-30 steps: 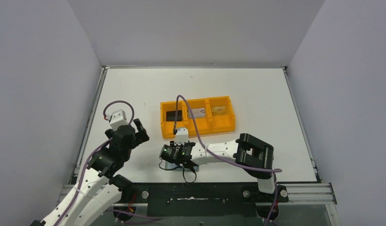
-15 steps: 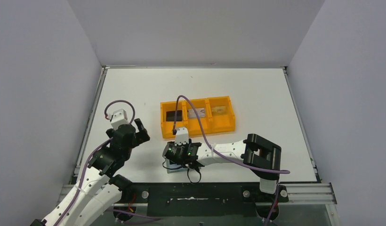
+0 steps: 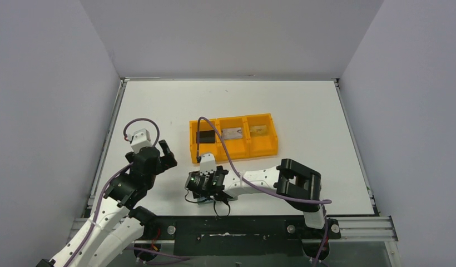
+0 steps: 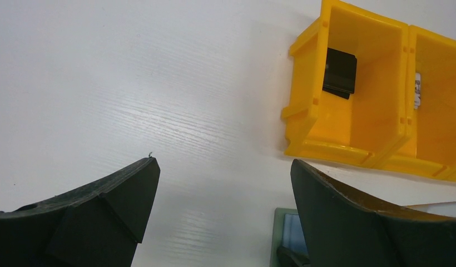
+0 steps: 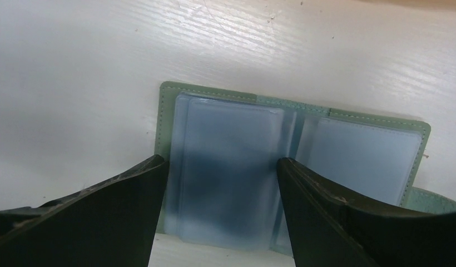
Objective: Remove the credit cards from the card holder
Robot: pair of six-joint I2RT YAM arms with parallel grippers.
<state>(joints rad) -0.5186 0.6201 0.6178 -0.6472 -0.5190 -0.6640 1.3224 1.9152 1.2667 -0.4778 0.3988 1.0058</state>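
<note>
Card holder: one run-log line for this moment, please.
card holder: open flat, pockets look empty | right tool: open above it | left tool: open | credit cards: in the orange tray compartments

The card holder (image 5: 295, 133) lies open and flat on the white tabletop (image 5: 75, 83), across the middle of the frame. Its grey-green stitched border runs along the top, left and right edges. Inside, 2 pale blue clear pockets (image 5: 356, 156) sit side by side: the left one layered and shadowed, the right one lighter. A green tab (image 5: 437, 197) juts out at the lower right. The right hand (image 5: 220, 166) hangs over the left panel, its 2 dark fingers (image 5: 103, 217) spread wide, 1 in the lower left of the frame and 1 in the lower right. Whether the tips touch the holder cannot be told.
</note>
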